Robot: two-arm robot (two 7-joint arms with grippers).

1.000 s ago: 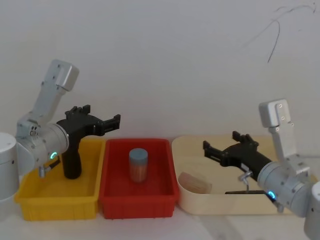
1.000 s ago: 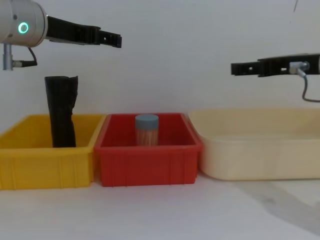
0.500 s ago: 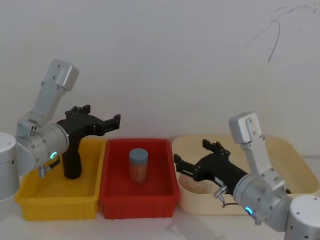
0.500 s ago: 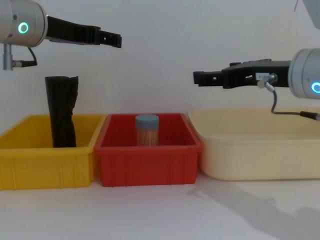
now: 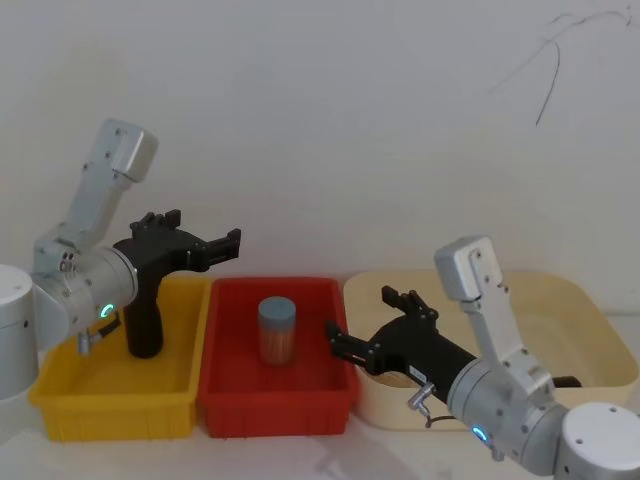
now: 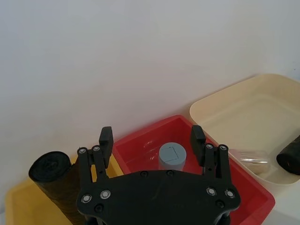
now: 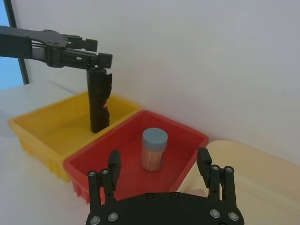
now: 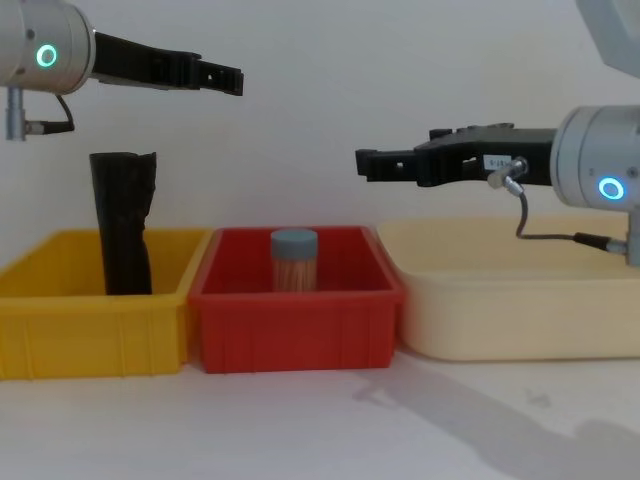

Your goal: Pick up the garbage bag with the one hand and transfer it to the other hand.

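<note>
The garbage bag [image 5: 143, 322] is a black roll standing upright at the back of the yellow bin [image 5: 110, 405]. It also stands in the chest view [image 8: 122, 225], and a small red label marks its side in the right wrist view [image 7: 99, 101]. My left gripper [image 5: 205, 232], on the green-ringed arm, hovers open just above the roll's top, fingers pointing past it toward the red bin [image 8: 225, 80]. Nothing is between its fingers [image 6: 151, 138]. My right gripper [image 5: 365, 320], on the blue-ringed arm, hangs open and empty over the seam between the red bin and the beige tub [image 8: 370, 162] [image 7: 158, 161].
The red bin [image 5: 225, 410] holds an upright jar with a grey-blue lid [image 5: 276, 330]. The beige tub [image 8: 520, 320] on the right holds a clear tube lying down [image 6: 251, 157] and the end of another black roll [image 6: 288, 158]. A white wall stands close behind.
My right arm has swung left, from over the beige tub to the red bin's right edge, gripper still open. The left arm and the bag have not moved.
</note>
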